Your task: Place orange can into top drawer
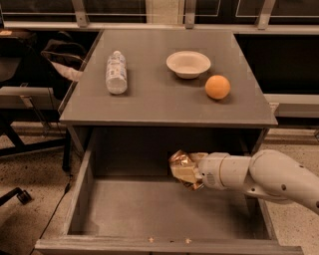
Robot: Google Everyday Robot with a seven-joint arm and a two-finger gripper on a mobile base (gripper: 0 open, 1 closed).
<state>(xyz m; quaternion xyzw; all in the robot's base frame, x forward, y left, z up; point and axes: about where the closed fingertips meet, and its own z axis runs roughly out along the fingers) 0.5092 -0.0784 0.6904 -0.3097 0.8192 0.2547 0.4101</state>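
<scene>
A grey table (164,102) is standing in a dim room, its flat matte top taking up the upper half of the camera view. Under it the top drawer (144,211) is sitting pulled out toward 6 o'clock, showing a bare grey bottom, low side walls and a scuffed front edge. The white arm (264,177) is reaching in from 4 o'clock. Its end effector (193,172) is hanging over the drawer at about 1 o'clock from the drawer's middle, near the back wall. The end effector is opening to release the orange can (181,168), which is tilting and showing its crinkled gold-brown side. Whether the can is touching the drawer bottom cannot be told. On the table top, a clear water bottle (116,72) is lying on its side at 10 o'clock. A shallow white bowl (188,63) is sitting at 12 o'clock, and a round orange fruit (218,86) is resting just beside the bowl at 2 o'clock. All three are lying well apart from the can. Behind the table, at 12 o'clock, metal window framing (189,12) is running across dark panes. At 9 o'clock dark furniture is crowding the shadows, and a speckled floor (30,219) with a chair caster (24,195) on it is showing at 8 o'clock.
</scene>
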